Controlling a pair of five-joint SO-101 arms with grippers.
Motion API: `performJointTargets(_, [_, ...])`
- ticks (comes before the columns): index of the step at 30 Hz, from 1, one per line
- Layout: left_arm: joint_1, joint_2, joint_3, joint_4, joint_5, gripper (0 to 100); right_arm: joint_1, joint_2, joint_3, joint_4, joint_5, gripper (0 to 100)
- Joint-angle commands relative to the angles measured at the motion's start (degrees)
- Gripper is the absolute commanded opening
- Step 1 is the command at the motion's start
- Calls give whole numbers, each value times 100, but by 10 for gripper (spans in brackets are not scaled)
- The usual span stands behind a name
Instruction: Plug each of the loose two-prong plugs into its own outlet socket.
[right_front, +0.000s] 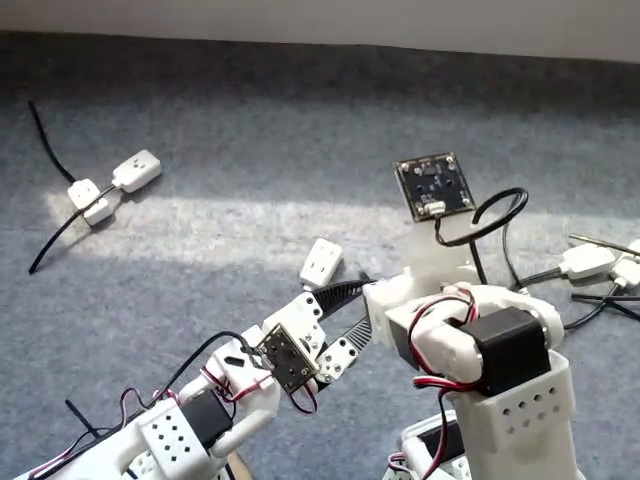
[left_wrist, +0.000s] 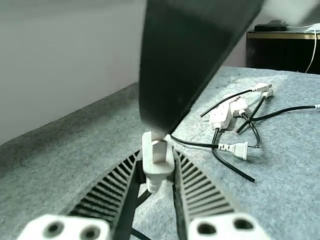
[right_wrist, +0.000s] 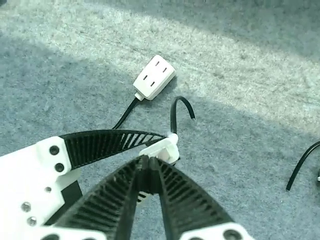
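Alignment step: white plastic two-prong plug (left_wrist: 157, 161) clamped in left end effector (left_wrist: 157, 156), right end effector (right_wrist: 149, 161) pinched narrow beside it, white boxy outlet socket (right_wrist: 154, 77) lying near; next likely calls for squaring prongs to slots.

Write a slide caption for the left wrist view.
Left claw holds a white plastic two-prong plug above the grey carpet.

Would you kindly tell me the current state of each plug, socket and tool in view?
left tool: shut on held plug
right tool: shut, tips beside held plug
held plug: gripped, unplugged
near socket: flat on carpet, slots empty
loose plug: lying on carpet, unplugged
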Motion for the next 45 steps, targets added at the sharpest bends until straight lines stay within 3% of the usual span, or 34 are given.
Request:
performJointTargets(1, [75,4,110,-158,35,6,-22,-40,-40,145,79,7])
performJointTargets(13, [31,-40,110,-176,35,6,40,215,330,-242,176,7])
performJointTargets(23, [31,-40,110,-176,26,6,1411,1411,444,-1165,387,7])
performJointTargets(45, [31,-48,110,-158,26,6,1552,2185,646,-1763,387,7])
